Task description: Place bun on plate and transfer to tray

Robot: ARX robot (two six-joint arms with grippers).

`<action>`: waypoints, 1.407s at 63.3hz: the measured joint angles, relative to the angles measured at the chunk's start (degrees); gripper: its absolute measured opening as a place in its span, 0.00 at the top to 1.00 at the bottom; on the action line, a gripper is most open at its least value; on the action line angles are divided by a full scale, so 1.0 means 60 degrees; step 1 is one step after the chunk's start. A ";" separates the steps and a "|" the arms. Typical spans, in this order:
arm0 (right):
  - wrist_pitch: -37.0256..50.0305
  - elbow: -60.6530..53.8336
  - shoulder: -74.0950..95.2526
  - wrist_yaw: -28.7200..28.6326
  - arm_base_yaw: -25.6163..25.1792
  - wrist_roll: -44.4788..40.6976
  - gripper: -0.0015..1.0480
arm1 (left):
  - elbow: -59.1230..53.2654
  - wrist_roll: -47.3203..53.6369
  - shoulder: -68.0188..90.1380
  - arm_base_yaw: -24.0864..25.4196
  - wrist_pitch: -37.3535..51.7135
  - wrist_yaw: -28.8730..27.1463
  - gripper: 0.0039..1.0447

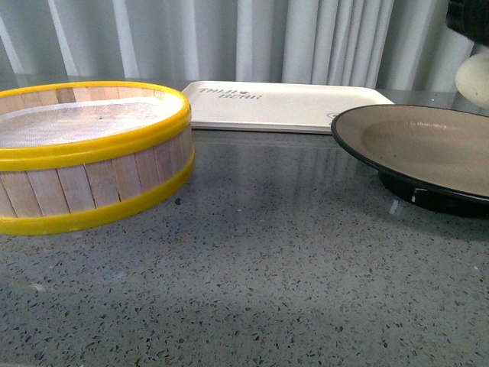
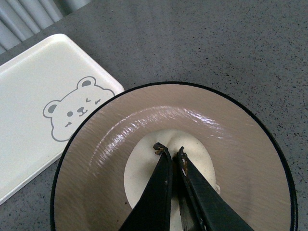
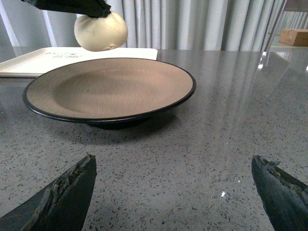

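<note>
Left claw [image 2: 171, 150] is pinching the bun [image 2: 138, 169] — jaws nearly closed on it, bun hanging under the tips, above the plate [image 2: 96, 159]. Tray [image 2: 29, 82] is lying just past the plate, off to one side of this claw. Right claw [image 3: 172, 157] is sitting low, spread wide, empty — plate straight ahead of it.

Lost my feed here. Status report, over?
Left tool shut on bun, above plate. Right tool open, empty. Nothing between bun and plate.

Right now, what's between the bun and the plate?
Only air. The right wrist view shows the bun hanging above the plate, held by the left gripper.
</note>
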 joint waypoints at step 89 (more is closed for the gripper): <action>0.0000 0.0000 0.0000 0.0000 0.0000 0.0000 0.08 | 0.1002 0.0554 0.1268 0.0291 -0.1253 -0.0532 0.54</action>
